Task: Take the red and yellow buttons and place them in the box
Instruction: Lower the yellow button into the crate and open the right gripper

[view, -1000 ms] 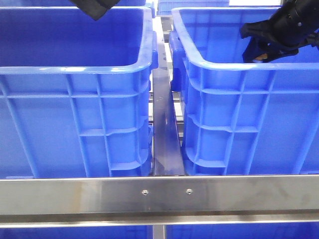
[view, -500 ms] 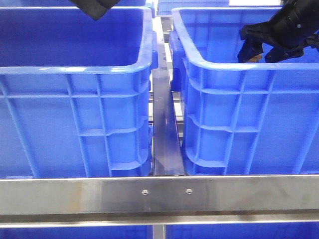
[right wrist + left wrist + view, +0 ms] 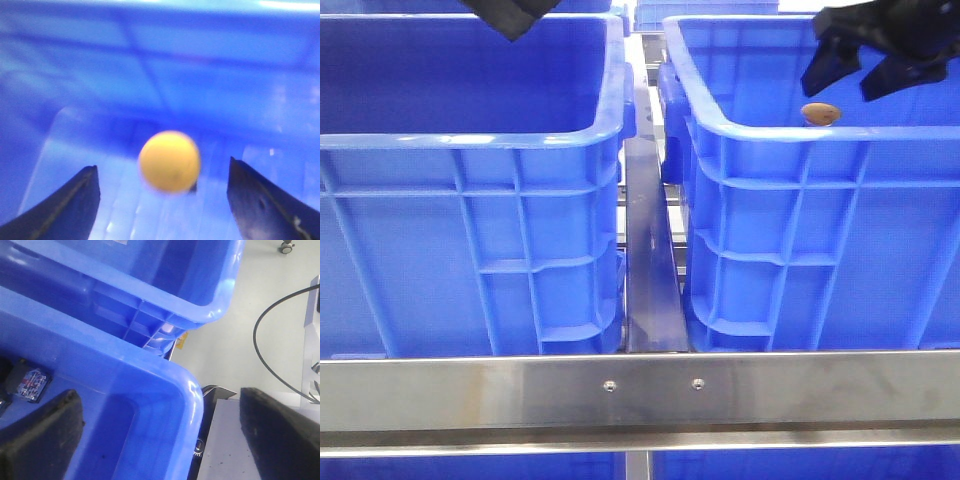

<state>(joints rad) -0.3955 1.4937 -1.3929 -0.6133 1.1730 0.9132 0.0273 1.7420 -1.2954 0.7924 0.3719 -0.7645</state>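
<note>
The yellow button (image 3: 820, 113) is free inside the right blue box (image 3: 770, 135), just behind its near rim. My right gripper (image 3: 845, 82) is open and empty a little above the button. In the right wrist view the button (image 3: 170, 161) is a blurred yellow dome between my spread right fingers (image 3: 70, 202), touching neither. My left gripper (image 3: 510, 15) hangs over the far side of the left blue box (image 3: 470, 140). It is open and empty over that box's corner (image 3: 190, 390). The red button is not in view.
A steel rail (image 3: 650, 280) runs between the two boxes and a steel bar (image 3: 640, 390) crosses in front of them. A small dark electronic part (image 3: 31, 384) lies in the left box. Another blue crate (image 3: 200, 300), a black cable (image 3: 265, 355) and the floor lie beyond.
My right gripper has opened and risen, letting go of the yellow button, which now sits below the fingers in the right box. The left arm has not moved.
</note>
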